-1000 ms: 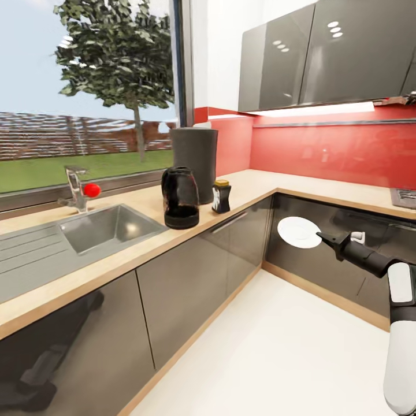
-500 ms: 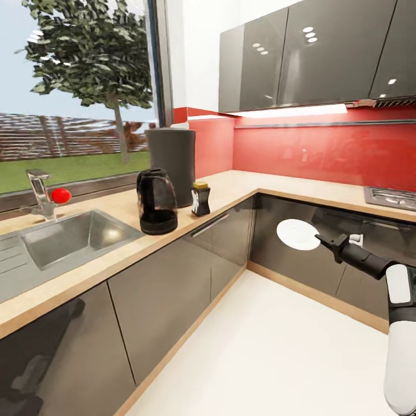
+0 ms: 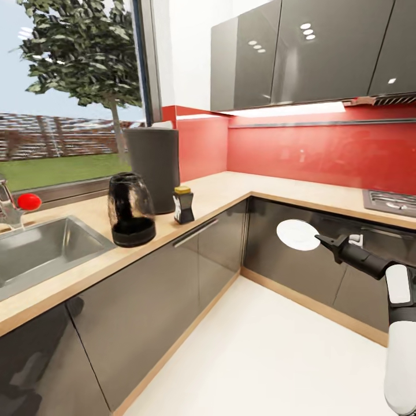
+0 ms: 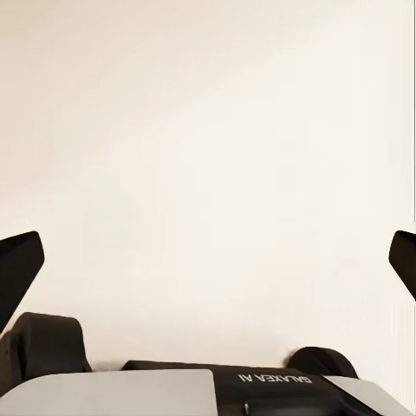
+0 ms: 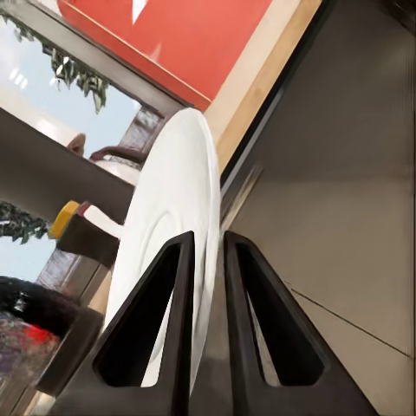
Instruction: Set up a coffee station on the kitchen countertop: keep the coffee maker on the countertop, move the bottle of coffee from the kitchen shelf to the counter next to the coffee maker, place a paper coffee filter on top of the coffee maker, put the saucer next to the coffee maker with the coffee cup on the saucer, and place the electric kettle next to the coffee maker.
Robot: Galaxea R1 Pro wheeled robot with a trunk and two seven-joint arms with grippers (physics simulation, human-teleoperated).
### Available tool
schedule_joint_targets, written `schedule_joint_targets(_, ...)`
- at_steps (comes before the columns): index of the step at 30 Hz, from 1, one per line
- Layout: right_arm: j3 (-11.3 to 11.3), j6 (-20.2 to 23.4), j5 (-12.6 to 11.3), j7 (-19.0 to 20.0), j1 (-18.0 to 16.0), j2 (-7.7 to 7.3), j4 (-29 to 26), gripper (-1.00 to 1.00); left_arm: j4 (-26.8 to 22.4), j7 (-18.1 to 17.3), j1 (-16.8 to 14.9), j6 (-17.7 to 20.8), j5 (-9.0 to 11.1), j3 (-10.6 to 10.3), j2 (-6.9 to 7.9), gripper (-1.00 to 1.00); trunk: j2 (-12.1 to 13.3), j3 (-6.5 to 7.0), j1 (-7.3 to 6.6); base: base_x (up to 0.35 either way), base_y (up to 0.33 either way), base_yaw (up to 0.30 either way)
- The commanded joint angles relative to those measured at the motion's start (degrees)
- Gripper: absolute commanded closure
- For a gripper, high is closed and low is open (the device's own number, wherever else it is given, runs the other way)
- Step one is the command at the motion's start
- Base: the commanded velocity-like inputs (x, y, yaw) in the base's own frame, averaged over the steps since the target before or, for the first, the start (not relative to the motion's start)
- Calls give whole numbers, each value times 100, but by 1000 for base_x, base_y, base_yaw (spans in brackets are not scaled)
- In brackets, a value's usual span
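Seen from the head: right end effector (image 3: 321, 239) out over the floor in front of the corner cabinets, pinching the saucer (image 3: 297, 234) by its rim, well apart from the bench (image 3: 231, 190). On the bench near the window: coffee maker (image 3: 153, 162), electric kettle (image 3: 130, 210) just in front of it, bottle of coffee (image 3: 184, 205) just beside both. Sink (image 3: 40, 248) cut off at the edge.

From the right wrist: fingers (image 5: 173, 321) clamped on either side of the saucer (image 5: 173, 234), seen edge-on; yellow cap of the bottle (image 5: 65, 218) in plain view to the left of it.

From the left wrist: left end effector (image 4: 208, 269) spread wide, fingertips (image 4: 17, 269) cut off at both edges, facing a plain pale surface hard to identify.
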Motion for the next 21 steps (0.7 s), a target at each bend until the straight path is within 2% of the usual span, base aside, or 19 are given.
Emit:
schedule_joint_targets(1, -14, 31, 9, 53, -6, 1, 5, 100, -3, -17, -3, 43, 61, -45, 3, -100, -2, -6, 1, 192, -255, 0)
schedule_joint_targets(14, -14, 31, 11, 52, -6, 1, 5, 100, -3, -17, -3, 43, 61, -45, 4, -100, -2, -6, 1, 169, -268, 2)
schedule_joint_targets(21, -14, 31, 16, 52, -6, 1, 5, 100, -3, -17, -3, 43, 61, -45, 0, -100, -2, -6, 1, 155, -274, 114)
